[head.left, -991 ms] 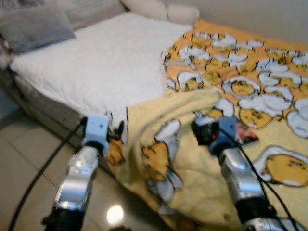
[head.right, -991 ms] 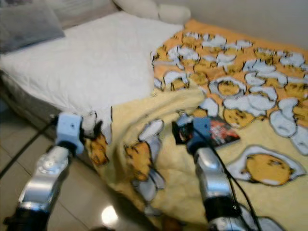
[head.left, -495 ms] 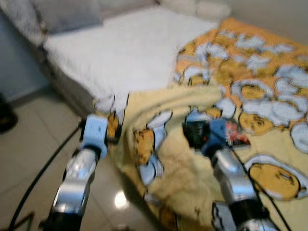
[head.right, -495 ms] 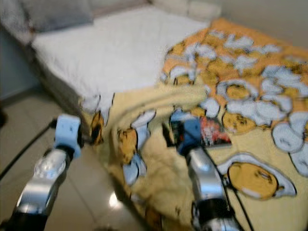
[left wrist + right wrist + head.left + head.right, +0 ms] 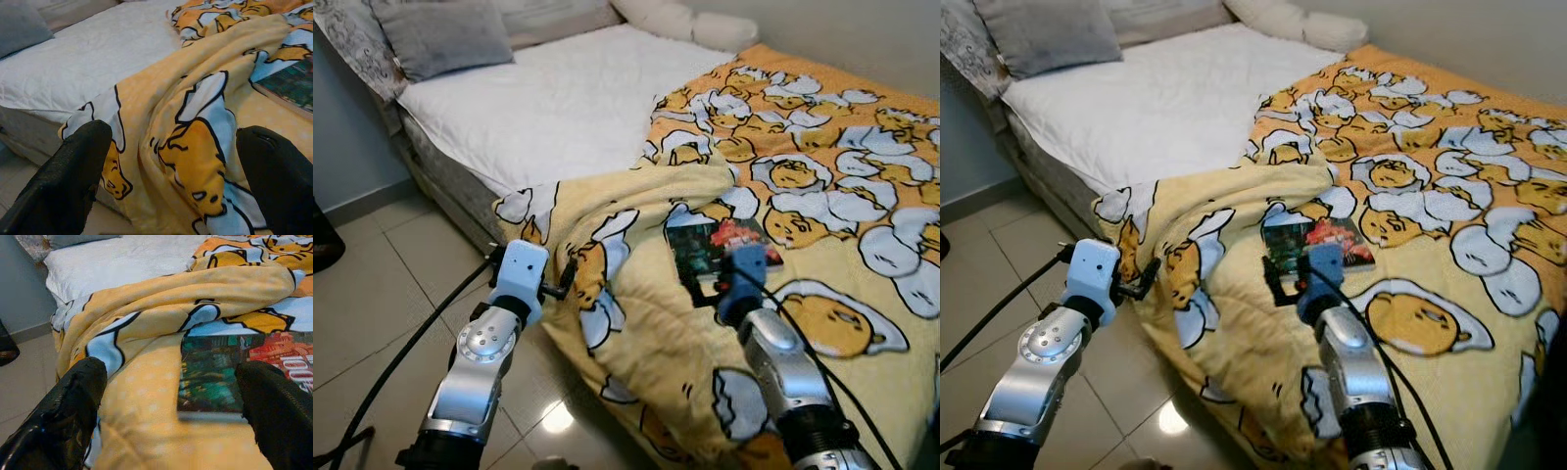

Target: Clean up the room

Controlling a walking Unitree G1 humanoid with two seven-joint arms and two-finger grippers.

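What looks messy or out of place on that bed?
The yellow cartoon blanket is rumpled, bunched in a ridge mid-bed and spilling over the corner toward the floor, leaving the white mattress bare. A book lies loose on the blanket, just ahead of the right gripper, whose fingers are open.

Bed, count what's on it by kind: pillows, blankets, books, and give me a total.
Grey pillow: 1
Cream pillows: 2
Patterned yellow blanket: 1
Book: 1
Total: 5
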